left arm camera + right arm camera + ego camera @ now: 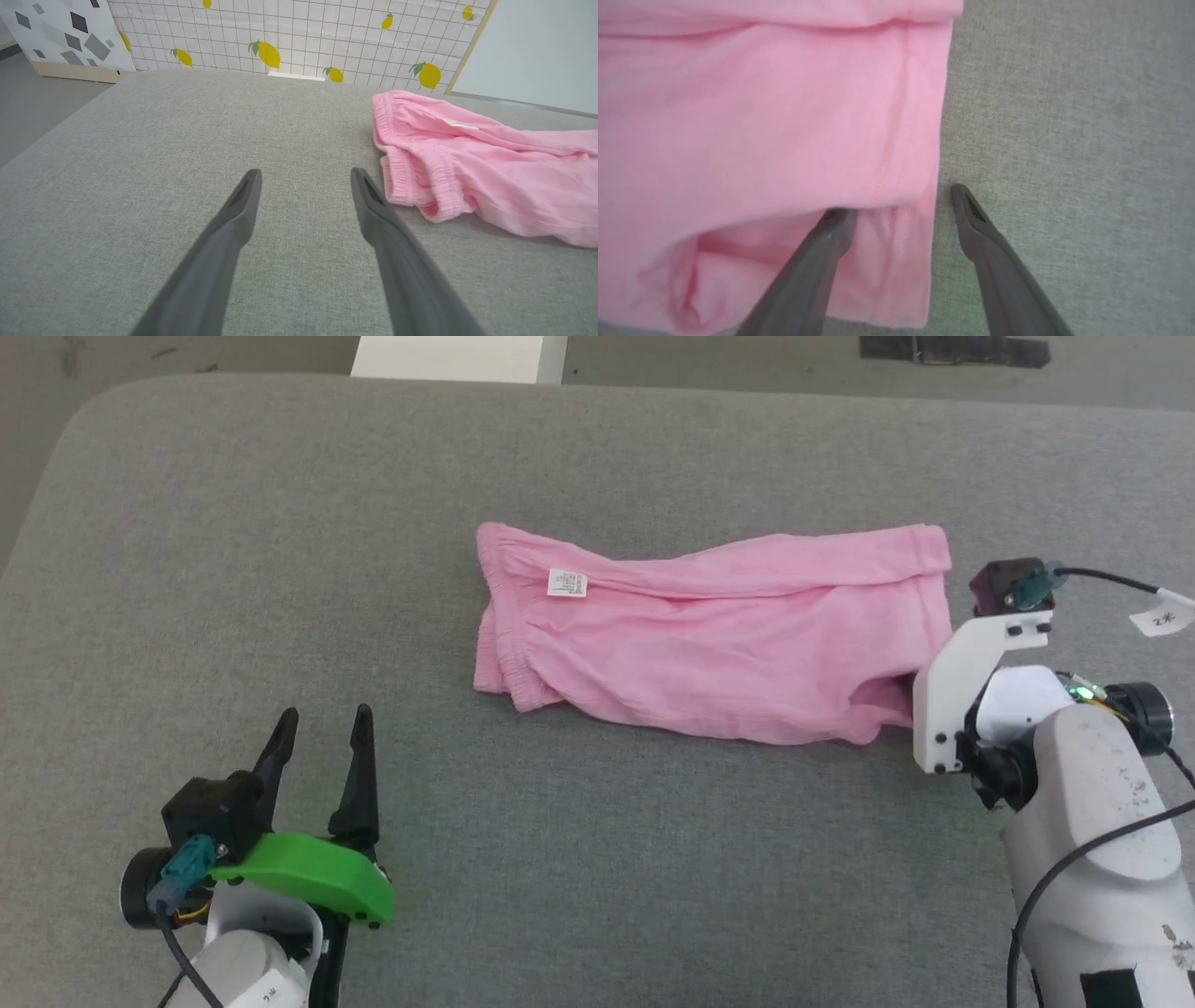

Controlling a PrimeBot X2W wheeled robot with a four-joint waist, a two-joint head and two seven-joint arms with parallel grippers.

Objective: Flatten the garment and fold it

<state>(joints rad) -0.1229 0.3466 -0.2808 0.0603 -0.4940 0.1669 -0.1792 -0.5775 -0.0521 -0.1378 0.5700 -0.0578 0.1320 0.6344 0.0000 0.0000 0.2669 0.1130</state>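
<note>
The right hand (899,203) stands wide open and empty, straddling the leg-hem edge of the garment (709,635), one finger over pink cloth and the other over bare bench (280,523). The garment lies lengthwise across the bench, waistband toward the left hand (326,712), which is also open, empty and farther off. I cannot tell whether the right hand's inner fingertip sits under the top layer.

Light pink soft-fabric shorts (709,635) lie rumpled on the grey fabric table (280,523); the left gripper (326,713), jaws apart, sits clear of them
</note>
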